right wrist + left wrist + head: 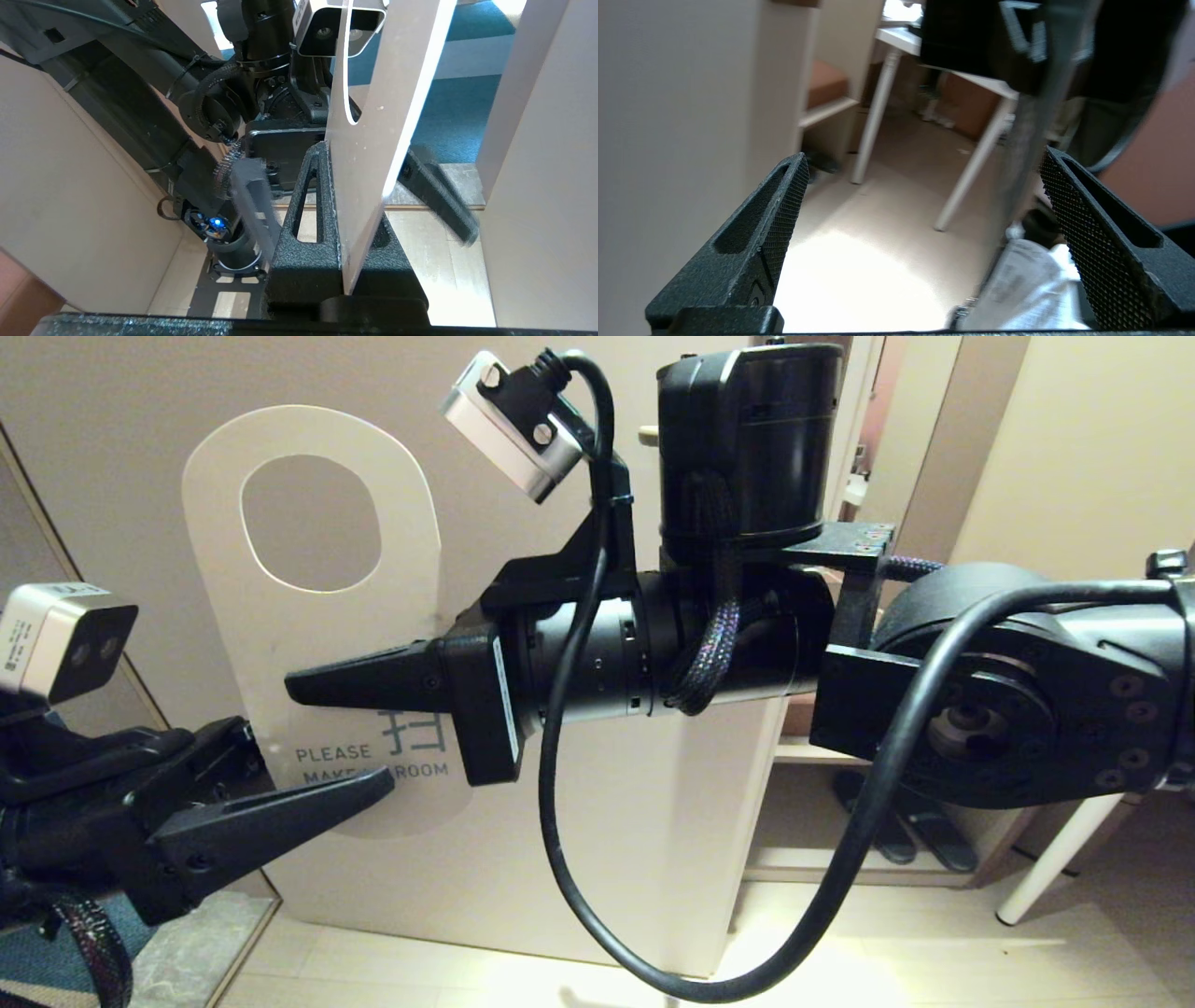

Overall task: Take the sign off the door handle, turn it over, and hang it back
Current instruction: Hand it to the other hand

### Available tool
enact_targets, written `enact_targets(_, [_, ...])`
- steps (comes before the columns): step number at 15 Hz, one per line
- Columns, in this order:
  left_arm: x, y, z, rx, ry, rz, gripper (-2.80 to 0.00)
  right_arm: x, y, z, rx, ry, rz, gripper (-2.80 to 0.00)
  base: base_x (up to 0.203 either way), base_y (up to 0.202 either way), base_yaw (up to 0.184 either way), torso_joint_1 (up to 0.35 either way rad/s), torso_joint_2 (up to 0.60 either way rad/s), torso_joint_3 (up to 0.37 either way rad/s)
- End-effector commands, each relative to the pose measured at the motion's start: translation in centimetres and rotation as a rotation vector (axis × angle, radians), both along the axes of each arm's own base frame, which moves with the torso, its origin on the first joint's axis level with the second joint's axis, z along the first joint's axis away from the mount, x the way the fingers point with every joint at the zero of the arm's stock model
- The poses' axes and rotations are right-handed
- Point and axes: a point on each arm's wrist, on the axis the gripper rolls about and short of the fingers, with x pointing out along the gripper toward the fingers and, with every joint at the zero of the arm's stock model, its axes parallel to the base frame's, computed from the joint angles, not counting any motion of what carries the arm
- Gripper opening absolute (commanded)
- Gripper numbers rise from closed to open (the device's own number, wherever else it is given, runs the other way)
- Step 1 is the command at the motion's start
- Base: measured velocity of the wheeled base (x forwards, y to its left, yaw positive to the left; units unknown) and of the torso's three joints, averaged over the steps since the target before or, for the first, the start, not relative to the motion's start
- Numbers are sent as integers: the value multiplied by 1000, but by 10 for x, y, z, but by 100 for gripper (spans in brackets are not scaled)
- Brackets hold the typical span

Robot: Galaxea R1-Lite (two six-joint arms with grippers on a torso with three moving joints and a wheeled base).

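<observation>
Warm, yellowish indoor light fills the head view, and glare bounces off the pale floor (840, 943). The left wrist view runs soft, with a blown-out patch on the floor and smeared shapes up close. The right wrist view shows blurred black fingers (439, 196).

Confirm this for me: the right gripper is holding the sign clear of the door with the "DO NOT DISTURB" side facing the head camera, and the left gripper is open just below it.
Not quite. The sign shows its white "PLEASE MAKE UP ROOM" side in the head view. The rest stands: the right gripper is shut on it, and the left gripper is open just below.
</observation>
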Motion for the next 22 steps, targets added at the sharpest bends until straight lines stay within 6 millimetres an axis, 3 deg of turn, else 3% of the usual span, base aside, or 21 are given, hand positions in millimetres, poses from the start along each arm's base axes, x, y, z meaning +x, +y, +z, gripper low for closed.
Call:
enact_targets(1, [-5, 0, 4, -13, 2, -26, 0, 1, 2, -3, -4, 6, 7, -280, 0, 0, 0, 0, 0, 0])
enact_targets(12, [-28, 4, 7, -35, 57, -155, 0, -3, 4, -3, -5, 32, 57, -280, 0, 0, 0, 0, 0, 0])
enact_targets(22, [-30, -1, 5, -30, 76, -214, 0, -13, 12, 1, 5, 32, 87, -280, 0, 0, 0, 0, 0, 0])
